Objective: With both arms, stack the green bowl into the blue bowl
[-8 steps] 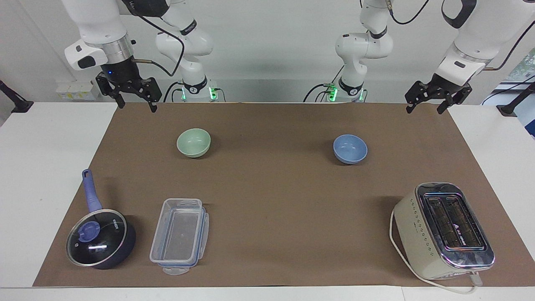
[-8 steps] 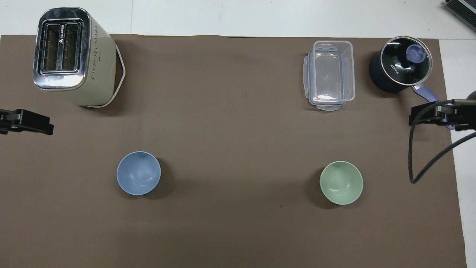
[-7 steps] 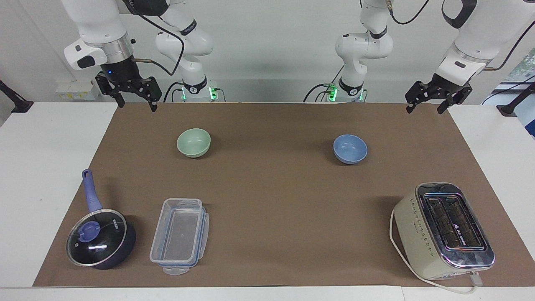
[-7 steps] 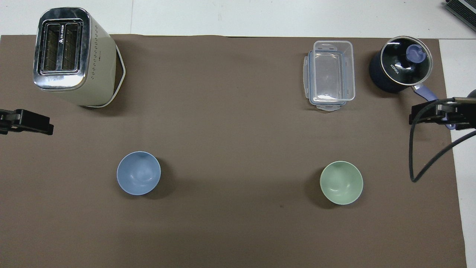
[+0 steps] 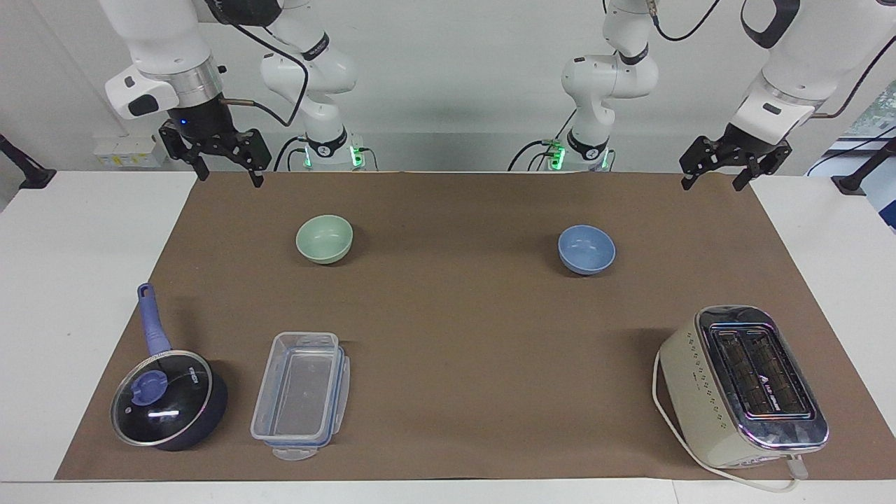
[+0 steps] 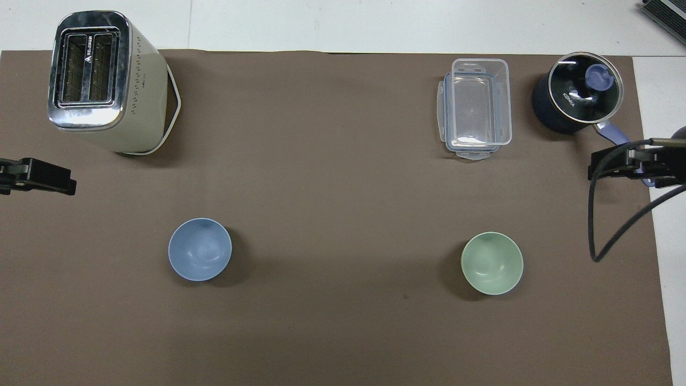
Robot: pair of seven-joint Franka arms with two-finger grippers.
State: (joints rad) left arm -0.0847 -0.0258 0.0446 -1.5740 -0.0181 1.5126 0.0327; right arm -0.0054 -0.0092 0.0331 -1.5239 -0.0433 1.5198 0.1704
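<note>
The green bowl [image 5: 324, 239] stands upright and empty on the brown mat [image 5: 455, 336], toward the right arm's end; it also shows in the overhead view [image 6: 492, 262]. The blue bowl [image 5: 586, 249] stands upright and empty toward the left arm's end, also in the overhead view [image 6: 200, 249]. The two bowls are well apart. My right gripper [image 5: 229, 178] is open and empty, raised over the mat's corner near its base, also in the overhead view [image 6: 616, 165]. My left gripper [image 5: 710, 186] is open and empty over the mat's other near corner, also in the overhead view [image 6: 48, 178].
A cream toaster [image 5: 743, 383] with a white cord stands farthest from the robots at the left arm's end. A dark lidded saucepan [image 5: 168, 399] with a blue handle and a clear plastic container [image 5: 301, 393] stand farthest from the robots at the right arm's end.
The right gripper has not moved; the left gripper has barely moved. Both bowls lie where they were.
</note>
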